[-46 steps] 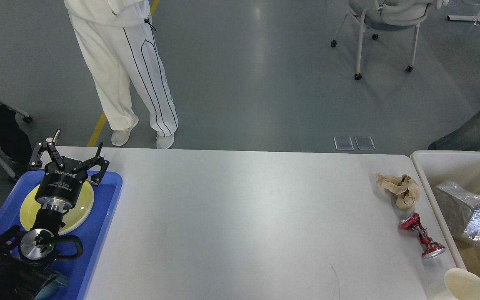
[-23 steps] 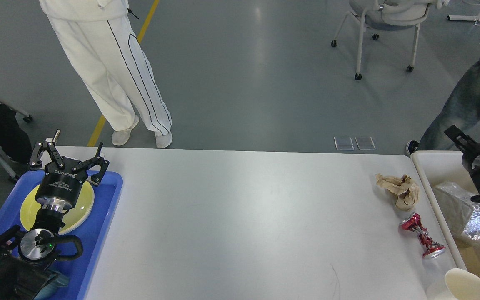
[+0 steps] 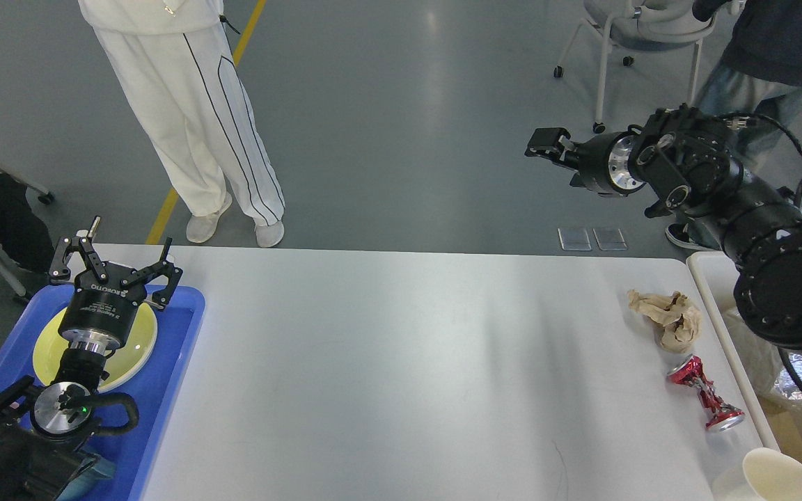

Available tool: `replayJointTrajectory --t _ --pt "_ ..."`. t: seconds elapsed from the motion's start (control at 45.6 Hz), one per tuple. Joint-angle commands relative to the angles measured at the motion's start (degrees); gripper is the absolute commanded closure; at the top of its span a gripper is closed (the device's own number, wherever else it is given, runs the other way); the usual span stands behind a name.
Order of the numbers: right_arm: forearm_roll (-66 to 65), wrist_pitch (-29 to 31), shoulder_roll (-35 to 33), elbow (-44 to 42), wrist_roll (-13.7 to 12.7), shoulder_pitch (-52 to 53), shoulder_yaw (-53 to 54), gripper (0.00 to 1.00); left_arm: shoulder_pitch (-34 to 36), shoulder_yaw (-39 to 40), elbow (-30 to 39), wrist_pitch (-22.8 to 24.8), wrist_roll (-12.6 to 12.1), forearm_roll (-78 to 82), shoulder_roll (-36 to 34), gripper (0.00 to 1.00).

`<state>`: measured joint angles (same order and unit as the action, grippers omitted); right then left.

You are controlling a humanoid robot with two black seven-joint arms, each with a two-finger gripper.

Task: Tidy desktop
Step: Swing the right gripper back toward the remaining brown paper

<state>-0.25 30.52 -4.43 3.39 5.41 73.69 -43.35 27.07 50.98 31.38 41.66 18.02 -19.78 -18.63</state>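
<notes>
The desktop (image 3: 401, 362) is a wide white-grey tabletop filling the lower part of the head view. Near its right edge lie a crumpled brown paper wad (image 3: 669, 316) and a crushed red can (image 3: 704, 393). My left gripper (image 3: 117, 259) hangs open and empty over the yellow-green plate (image 3: 138, 344) in the blue tray (image 3: 178, 334). My right gripper (image 3: 546, 142) is raised high beyond the table's far right edge, pointing left. It is dark and seen from the side, so its fingers cannot be told apart.
A cream bin (image 3: 711, 292) at the right holds a silvery foil bag (image 3: 801, 369). A cream paper cup (image 3: 777, 476) sits at the bottom right corner. A person in white trousers (image 3: 199, 125) stands behind the table, another person (image 3: 770, 56) by the wheeled chair (image 3: 638, 28).
My right arm has risen from over the bin and swung up and left, now stretched high past the table's far edge. The left arm has not moved. The person at right walked further left.
</notes>
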Motion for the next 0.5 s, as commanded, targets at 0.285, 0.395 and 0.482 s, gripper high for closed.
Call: replayJointTrajectory --t 0.285,0.395,0.482 --pt "-0.1 1.7 -9.1 58.8 -0.4 25.5 -4.3 0.00 0.0 0.0 0.0 0.0 0.0 0.0 0.0 0.03" --pt "-0.2 1.0 -9.5 69.6 -0.8 27.1 -4.5 0.00 0.0 0.0 0.0 0.0 0.0 0.0 0.0 0.03" --pt "-1.3 -2.0 -8.9 73.3 -1.1 27.1 -5.4 0.00 0.0 0.0 0.0 0.0 0.0 0.0 0.0 0.03"
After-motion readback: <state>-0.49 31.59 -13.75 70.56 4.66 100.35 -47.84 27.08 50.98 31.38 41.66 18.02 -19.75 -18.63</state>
